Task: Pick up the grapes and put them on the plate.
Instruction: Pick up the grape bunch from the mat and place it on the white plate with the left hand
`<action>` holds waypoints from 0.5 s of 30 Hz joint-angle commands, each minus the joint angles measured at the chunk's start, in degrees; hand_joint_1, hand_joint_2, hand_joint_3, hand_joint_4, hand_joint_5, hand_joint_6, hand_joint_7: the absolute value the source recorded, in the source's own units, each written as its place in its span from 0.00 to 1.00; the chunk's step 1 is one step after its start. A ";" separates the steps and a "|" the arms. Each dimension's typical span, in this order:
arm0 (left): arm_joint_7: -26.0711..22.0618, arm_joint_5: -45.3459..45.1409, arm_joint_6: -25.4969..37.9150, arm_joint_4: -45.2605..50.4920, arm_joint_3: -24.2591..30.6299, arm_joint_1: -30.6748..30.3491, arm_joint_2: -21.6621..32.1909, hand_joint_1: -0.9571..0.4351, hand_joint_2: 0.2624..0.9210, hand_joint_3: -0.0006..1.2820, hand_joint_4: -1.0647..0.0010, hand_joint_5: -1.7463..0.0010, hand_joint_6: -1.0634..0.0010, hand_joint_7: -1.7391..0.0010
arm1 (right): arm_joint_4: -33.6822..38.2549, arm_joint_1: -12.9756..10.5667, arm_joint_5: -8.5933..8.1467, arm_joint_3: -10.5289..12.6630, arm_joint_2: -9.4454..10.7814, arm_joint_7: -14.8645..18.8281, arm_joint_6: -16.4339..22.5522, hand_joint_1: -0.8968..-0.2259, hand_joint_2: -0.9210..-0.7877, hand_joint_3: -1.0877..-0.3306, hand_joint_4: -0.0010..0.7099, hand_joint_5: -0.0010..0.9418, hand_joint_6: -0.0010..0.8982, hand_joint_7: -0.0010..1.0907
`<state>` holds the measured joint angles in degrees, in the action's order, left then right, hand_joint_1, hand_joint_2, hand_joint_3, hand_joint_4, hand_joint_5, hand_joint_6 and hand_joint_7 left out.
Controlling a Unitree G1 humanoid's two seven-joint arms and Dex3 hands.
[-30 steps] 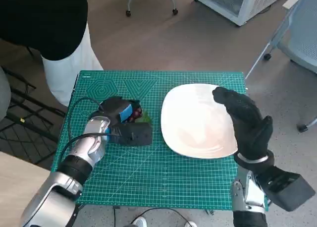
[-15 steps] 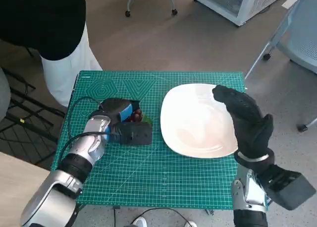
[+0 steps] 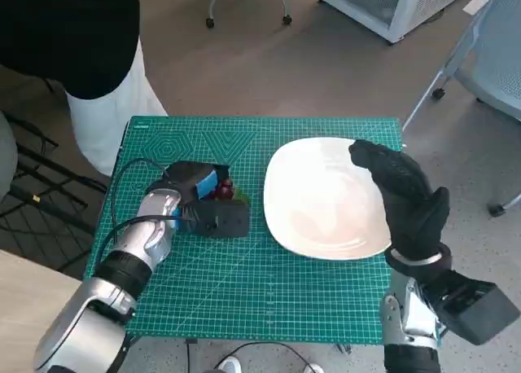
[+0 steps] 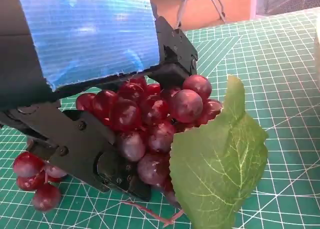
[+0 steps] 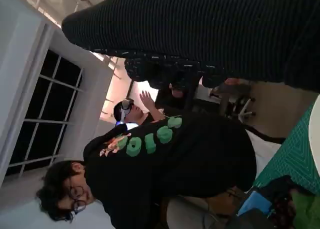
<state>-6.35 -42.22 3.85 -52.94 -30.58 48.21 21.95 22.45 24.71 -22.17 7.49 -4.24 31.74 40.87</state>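
Grapes: we record a bunch of dark red plastic grapes [image 4: 150, 124] with a green fabric leaf [image 4: 220, 159], lying on the green gridded cutting mat [image 3: 244, 283] to the left of the plate; a few loose berries trail off at one side (seen in the left wrist view).
Left hand: the black left hand with blue tape over its back [image 3: 195, 186] sits over the bunch, its black fingers [image 4: 80, 149] closed round the berries, which bulge out between them; we take the bunch as gripped, with the berries and leaf down at the level of the mat.
Plate: the large white rounded-square plate [image 3: 321, 198] lies on the right half of the mat, well apart from the grapes, with nothing on it.
Right hand: the right hand in its black knitted glove [image 3: 403, 198] is raised above the plate's right edge, fingers loosely extended and holding nothing.
Worktop: a small worktop [image 3: 387, 129] fully covered by the mat.
Cable: a black cable [image 3: 122, 194] loops along the left forearm.
Person: a person in a black top and white trousers [image 3: 98, 88] stands at the far left corner (the right wrist view shows green lettering on the top).
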 commanded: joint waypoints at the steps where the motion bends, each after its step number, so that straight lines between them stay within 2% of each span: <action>1: -0.27 -0.10 0.60 -1.22 -0.42 -2.33 0.16 0.69 1.00 0.12 0.47 0.19 0.45 0.36 | 0.03 -0.27 0.20 -0.01 -0.02 -0.22 -1.01 0.72 0.00 0.70 0.45 0.00 0.04 0.52; 8: -0.72 0.30 0.53 0.94 0.20 -2.75 0.98 0.69 1.00 0.12 0.47 0.19 0.45 0.36 | -0.03 -0.28 0.28 -0.09 0.13 -0.31 -1.05 0.72 0.00 0.69 0.44 0.00 0.03 0.53; 15: -1.76 0.63 0.69 4.05 0.96 -3.18 2.17 0.69 1.00 0.10 0.41 0.25 0.47 0.33 | 0.06 -0.19 0.21 -0.14 0.27 -0.39 -1.14 0.72 0.00 0.69 0.44 0.00 0.03 0.53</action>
<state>-7.27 -41.76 3.90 -49.58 -29.89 46.97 22.90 22.22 24.71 -22.15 7.33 -4.20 31.73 40.66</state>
